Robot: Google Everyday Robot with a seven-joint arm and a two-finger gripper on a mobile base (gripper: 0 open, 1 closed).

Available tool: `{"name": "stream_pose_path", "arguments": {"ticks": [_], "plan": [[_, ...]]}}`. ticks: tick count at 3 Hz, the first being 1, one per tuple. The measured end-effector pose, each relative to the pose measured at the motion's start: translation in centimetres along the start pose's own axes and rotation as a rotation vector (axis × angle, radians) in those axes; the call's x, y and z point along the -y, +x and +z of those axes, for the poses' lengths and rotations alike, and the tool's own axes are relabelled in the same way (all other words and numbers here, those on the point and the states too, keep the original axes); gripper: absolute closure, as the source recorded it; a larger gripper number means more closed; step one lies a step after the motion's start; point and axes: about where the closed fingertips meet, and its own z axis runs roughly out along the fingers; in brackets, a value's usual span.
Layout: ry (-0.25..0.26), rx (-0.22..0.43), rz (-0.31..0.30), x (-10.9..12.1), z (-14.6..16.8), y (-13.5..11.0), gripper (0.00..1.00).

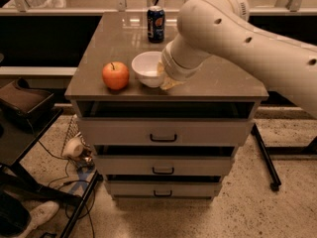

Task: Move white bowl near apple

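The white bowl (147, 69) sits on the grey cabinet top (124, 38), a short gap to the right of the orange-red apple (115, 75) near the front edge. My gripper (163, 76) is at the bowl's right rim, reaching in from the right under the big white arm (237, 38), and looks closed on that rim. The wrist hides most of the fingers.
A dark blue soda can (155, 24) stands at the back of the cabinet top. The cabinet has three drawers (163, 138) below. A dark stand (25, 103) and cables lie on the floor at left. A railing runs behind.
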Motion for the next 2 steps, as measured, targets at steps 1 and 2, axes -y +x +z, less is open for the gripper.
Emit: {"name": "stream_pose_path", "arguments": {"ticks": [1,2], "plan": [[-0.002,-0.002,-0.001,0.02,0.14,-0.07,0.85],[-0.005,0.000,-0.003,-0.03,0.28,-0.19,0.53]]}}
